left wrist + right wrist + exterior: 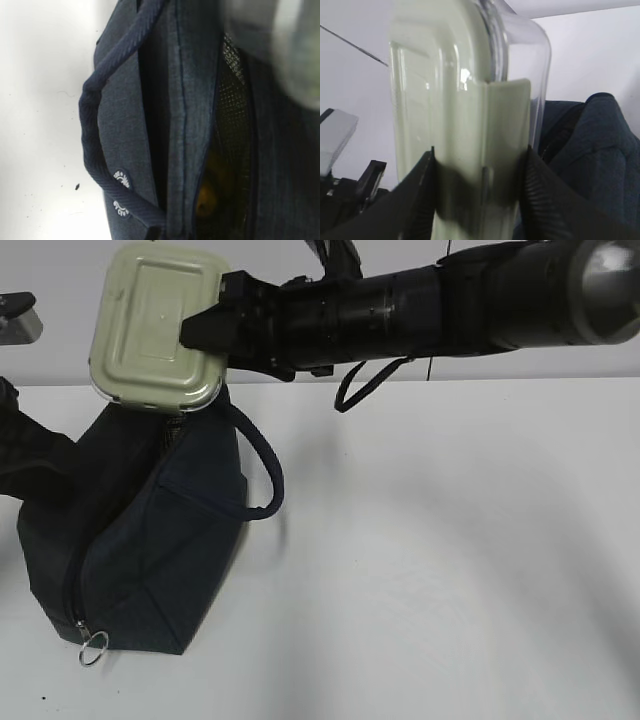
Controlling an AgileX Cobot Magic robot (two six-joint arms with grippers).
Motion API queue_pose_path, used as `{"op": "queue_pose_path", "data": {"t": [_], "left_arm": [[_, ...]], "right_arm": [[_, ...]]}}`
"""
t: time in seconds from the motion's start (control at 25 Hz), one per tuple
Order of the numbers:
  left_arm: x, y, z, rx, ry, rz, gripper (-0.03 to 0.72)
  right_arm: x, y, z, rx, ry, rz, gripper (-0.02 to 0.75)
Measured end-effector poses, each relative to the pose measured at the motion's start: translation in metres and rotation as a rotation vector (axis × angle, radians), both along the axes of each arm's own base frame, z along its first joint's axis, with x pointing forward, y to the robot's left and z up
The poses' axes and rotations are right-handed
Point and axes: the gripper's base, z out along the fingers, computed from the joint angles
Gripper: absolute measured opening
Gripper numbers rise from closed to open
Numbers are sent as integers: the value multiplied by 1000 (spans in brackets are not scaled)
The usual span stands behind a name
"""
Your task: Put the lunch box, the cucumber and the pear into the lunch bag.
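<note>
the metal ring pull [93, 649] on the zipper end of the lunch bag [150, 550] is what sits nearest on the counter [450, 570], at the near left. the key thing: the lunch box [157, 325] is held directly above the bag's far, upper end, clamped by the right end effector [205, 330] that's reached in from the right. in the right wrist view the box [465, 130] is stood on edge, pinched across its thickness between both fingers, long axis running up and down, sage lid to the left. so the bag's opening lies straight below, probably just a lowering left. something yellow-orange [206, 200] can be glimpsed inside the bag, likely the pear. the cucumber can't be made out. the left end effector's state can't be told; it's not visible in its own view.
</note>
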Motion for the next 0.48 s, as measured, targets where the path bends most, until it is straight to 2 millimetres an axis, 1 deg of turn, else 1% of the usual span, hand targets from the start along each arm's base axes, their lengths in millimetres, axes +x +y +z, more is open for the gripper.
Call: {"op": "queue_pose_path", "data": {"t": [0.16,0.28,0.48], "left_arm": [[0,0,0,-1,-1,5,6],[0,0,0,0,-2,7,6],[2,0,1,-5,-16,22,6]], "right_arm": [[4,12,-12,-13,21,-1,333],[1,13,-18,-94,25,30,333],[-6,9,-33,-272,74,90,333]]}}
